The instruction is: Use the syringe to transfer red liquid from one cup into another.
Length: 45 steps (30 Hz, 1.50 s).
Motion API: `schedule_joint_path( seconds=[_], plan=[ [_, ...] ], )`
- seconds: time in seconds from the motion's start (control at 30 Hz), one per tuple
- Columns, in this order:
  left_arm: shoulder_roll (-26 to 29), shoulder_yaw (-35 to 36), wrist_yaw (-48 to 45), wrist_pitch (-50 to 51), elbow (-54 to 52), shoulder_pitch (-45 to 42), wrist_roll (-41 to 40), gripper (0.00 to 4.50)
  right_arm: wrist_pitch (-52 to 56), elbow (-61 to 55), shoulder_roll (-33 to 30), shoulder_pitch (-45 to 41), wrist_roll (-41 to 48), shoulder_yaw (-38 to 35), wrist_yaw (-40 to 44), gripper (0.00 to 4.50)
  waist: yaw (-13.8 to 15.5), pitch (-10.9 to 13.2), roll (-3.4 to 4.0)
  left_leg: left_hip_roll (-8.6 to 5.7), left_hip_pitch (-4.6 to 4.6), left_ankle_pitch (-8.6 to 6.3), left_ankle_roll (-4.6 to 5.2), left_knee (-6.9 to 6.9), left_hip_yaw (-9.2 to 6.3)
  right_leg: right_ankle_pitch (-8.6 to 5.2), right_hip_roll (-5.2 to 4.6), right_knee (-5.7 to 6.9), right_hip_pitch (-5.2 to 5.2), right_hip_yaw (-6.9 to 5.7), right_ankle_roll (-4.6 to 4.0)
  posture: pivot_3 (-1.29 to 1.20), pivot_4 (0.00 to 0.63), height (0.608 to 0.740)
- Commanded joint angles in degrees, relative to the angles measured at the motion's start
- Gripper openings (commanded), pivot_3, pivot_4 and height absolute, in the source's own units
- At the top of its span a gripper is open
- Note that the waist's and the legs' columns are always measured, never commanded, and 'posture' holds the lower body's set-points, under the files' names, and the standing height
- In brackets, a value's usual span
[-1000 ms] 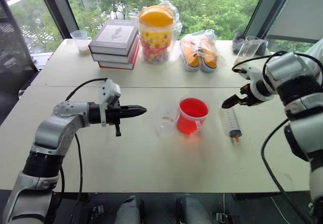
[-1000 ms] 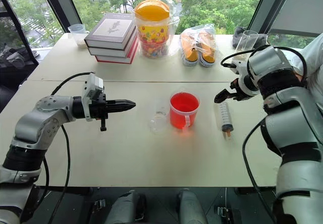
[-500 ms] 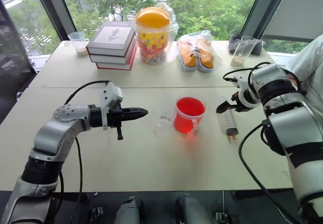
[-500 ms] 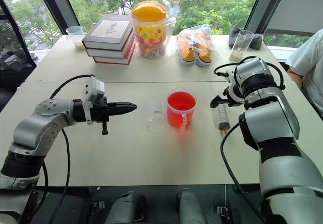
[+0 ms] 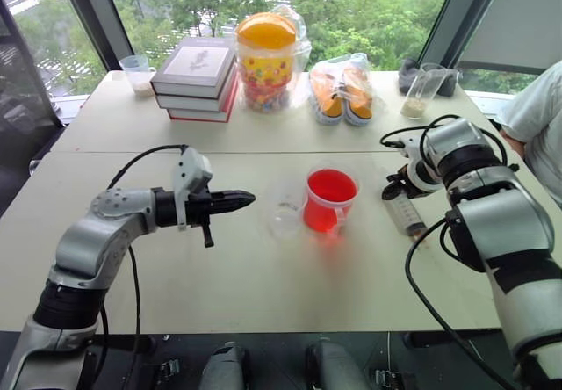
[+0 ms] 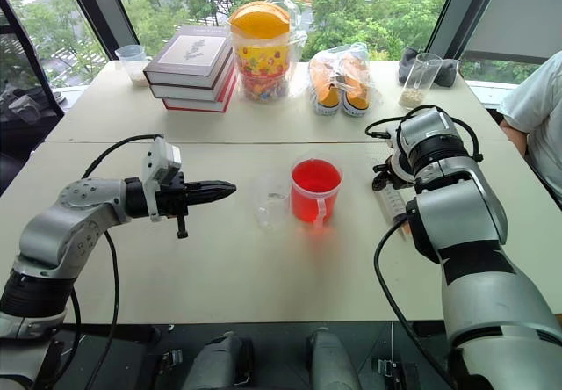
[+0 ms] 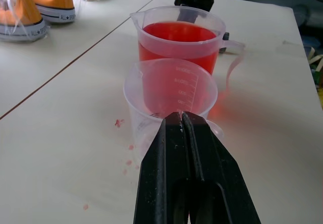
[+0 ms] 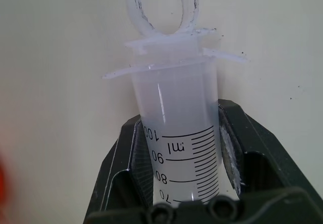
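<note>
Change: a second ago the right gripper (image 8: 184, 148) hung spread wide above the syringe (image 5: 405, 213); it has come down onto the barrel.
Syringe: lying flat on the table (image 5: 219, 293), at 3 o'clock from the red cup (image 5: 331, 200), well apart from it, plunger ring toward the far edge. The right wrist view shows the barrel (image 8: 179, 133) with printed marks, the flange and the ring.
Right jaws: one black finger (image 8: 123, 168) on each side of the barrel near its flange end, closing in; whether they press it yet I cannot tell.
Red cup: mid-table, upright, with red liquid (image 7: 179, 32) high inside.
Small cup: clear (image 5: 288, 209), upright, just beside the red cup at 9 o'clock.
Left gripper: (image 5: 244, 199) hovers at 9 o'clock from the small cup, pointing at it, apart from it; jaws closed together, holding nothing.
Drops: red specks (image 7: 121, 123) on the table by the small cup.
Far edge: books (image 5: 199, 78) at 11 o'clock, yellow-lidded jar (image 5: 270, 61) at 12, bagged shoes (image 5: 344, 91) at 1.
Person: a sleeve (image 5: 536, 113) at the table's right end.
</note>
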Motion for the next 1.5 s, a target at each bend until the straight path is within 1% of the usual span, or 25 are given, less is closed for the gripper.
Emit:
schedule_joint_path(
  seconds=[0.03,0.2,0.27,0.37,0.47,0.57,0.6,0.67,0.7,0.77,0.83,0.93,1.03,1.1,1.13,1.23,1.37,1.5],
  plan=[
    [0.64,2.00,0.17,-0.43,-1.18,-0.02,-0.69,0.00,0.13,0.12,0.00,0.94,-1.94,0.33,0.97,1.44,0.00,0.00,0.00,0.00,0.01,0.00,0.00,0.00,-0.01,0.00,0.01,0.00,0.01,0.00,0.00,0.00,0.150,0.740],
    [1.36,2.80,-0.44,-0.55,-0.88,0.34,-0.72,0.00,0.24,-1.77,-3.15,0.56,-2.26,-1.40,0.50,1.44,0.15,0.00,0.00,-0.01,0.00,0.00,0.00,0.01,-0.01,0.00,0.00,-0.01,0.03,0.00,0.00,0.00,0.150,0.740],
    [1.91,3.23,-0.73,-0.47,-0.85,0.45,-0.80,0.00,-0.13,-5.09,-6.02,0.05,-1.34,-3.40,0.41,1.44,0.41,0.01,0.01,-0.01,-0.01,0.00,0.00,0.01,-0.01,0.00,-0.01,-0.02,0.02,0.00,0.00,0.00,0.150,0.740],
    [2.49,3.57,-1.02,-0.79,-0.35,0.48,-0.77,0.00,-0.10,-11.69,-8.67,0.75,0.41,-6.58,0.51,1.44,0.28,0.03,0.05,-0.03,-0.06,0.00,0.00,0.00,0.01,-0.01,-0.04,-0.07,-0.02,0.00,0.00,0.00,0.150,0.740],
    [2.76,3.48,-1.20,-0.94,0.23,0.04,-0.65,0.00,1.33,-23.52,-11.45,3.21,5.06,-15.22,-1.34,1.44,0.05,0.03,0.05,-0.01,-0.04,0.00,0.00,-0.02,0.01,-0.01,-0.03,-0.07,-0.03,0.00,0.00,0.00,0.150,0.740],
    [2.97,2.79,-2.00,0.23,1.77,-2.60,-0.99,0.00,-4.41,-45.25,-12.01,12.72,10.34,-27.51,-4.77,1.44,0.18,0.03,0.04,0.05,-0.02,0.00,0.00,-0.03,-0.05,-0.01,0.06,-0.02,-0.03,-0.01,0.00,0.00,0.150,0.740],
    [3.17,2.48,-2.57,0.55,2.54,-3.68,-1.05,0.00,-6.48,-51.82,-11.22,15.64,12.29,-31.16,-5.50,1.44,0.33,0.03,0.04,0.06,-0.02,0.01,-0.02,-0.04,-0.12,-0.01,0.10,0.00,-0.02,-0.04,0.00,0.00,0.150,0.740],
    [3.66,1.96,-3.89,0.47,4.76,-6.04,-0.69,0.00,-9.61,-63.76,-7.59,19.81,16.70,-37.78,-7.66,1.44,0.43,0.03,0.05,0.07,-0.03,0.02,-0.05,-0.04,-0.19,-0.01,0.15,0.03,-0.01,-0.07,0.00,0.00,0.150,0.740],
    [3.62,1.95,-4.31,0.83,6.03,-7.51,-0.87,0.00,-8.91,-69.06,-4.62,20.63,21.12,-41.99,-8.19,1.44,0.24,0.03,0.05,0.07,-0.02,0.04,-0.07,-0.04,-0.19,-0.01,0.16,0.04,-0.02,-0.07,0.00,0.00,0.150,0.740],
    [3.61,2.13,-5.17,1.75,8.23,-9.80,-1.39,0.00,-6.05,-76.16,-0.75,21.74,27.93,-46.65,-8.52,1.44,0.04,0.04,0.06,0.08,0.00,0.07,-0.12,-0.03,-0.18,0.00,0.18,0.09,-0.02,-0.04,0.01,0.00,0.150,0.740],
    [3.67,2.05,-6.26,1.88,10.55,-11.96,-1.29,0.00,-6.66,-82.52,1.54,24.07,30.95,-46.40,-9.25,1.44,0.25,0.04,0.06,0.09,0.00,0.09,-0.15,-0.03,-0.21,0.00,0.19,0.10,-0.01,-0.05,0.01,0.00,0.150,0.740],
    [3.35,1.70,-7.20,2.81,12.56,-15.11,-1.38,0.00,-6.93,-91.19,2.56,28.93,34.77,-42.51,-8.23,1.44,0.41,0.03,0.05,0.09,0.00,0.08,-0.14,-0.03,-0.26,-0.01,0.19,0.04,0.06,-0.09,0.00,0.00,0.150,0.740],
    [2.90,1.61,-7.91,3.11,14.49,-17.49,-1.29,0.00,-7.49,-96.71,4.51,33.20,38.73,-40.02,-8.27,1.44,0.42,0.03,0.04,0.08,-0.03,0.09,-0.14,0.02,-0.24,-0.01,0.16,0.02,0.07,-0.07,0.00,0.00,0.150,0.740],
    [2.24,1.78,-7.76,4.18,15.27,-18.91,-1.73,0.55,-8.88,-98.57,5.94,35.90,39.99,-38.76,-9.17,1.44,0.42,0.03,0.04,0.06,-0.03,0.09,-0.14,0.02,-0.25,-0.01,0.16,0.03,0.06,-0.06,0.00,0.00,0.150,0.740],
    [1.86,1.96,-7.52,4.93,15.39,-19.62,-2.10,0.90,-10.20,-98.96,6.60,37.09,39.85,-37.84,-9.67,1.44,0.41,0.03,0.04,0.07,-0.03,0.09,-0.14,0.02,-0.25,-0.01,0.16,0.04,0.06,-0.06,0.00,0.00,0.150,0.740],
    [0.66,2.57,-7.06,7.17,15.76,-21.68,-3.48,2.41,-15.48,-98.76,7.82,39.74,38.27,-34.83,-10.17,1.44,0.40,0.03,0.04,0.07,-0.02,0.09,-0.14,0.02,-0.27,-0.01,0.18,0.05,0.06,-0.07,0.00,0.00,0.150,0.740],
    [-1.24,2.11,-7.79,8.19,16.78,-25.24,-4.46,4.44,-21.49,-96.34,8.48,41.13,36.53,-31.60,-10.47,1.44,0.37,0.03,0.04,0.06,-0.02,0.09,-0.14,0.02,-0.29,-0.01,0.19,0.05,0.06,-0.07,0.00,0.00,0.150,0.740],
    [-4.05,1.75,-8.50,9.24,19.21,-30.25,-5.45,4.44,-26.49,-93.86,8.67,43.06,34.90,-29.18,-10.42,1.44,0.39,0.03,0.04,0.06,-0.02,0.09,-0.14,0.02,-0.30,-0.01,0.20,0.05,0.07,-0.06,0.00,0.00,0.150,0.740]
  ],
)
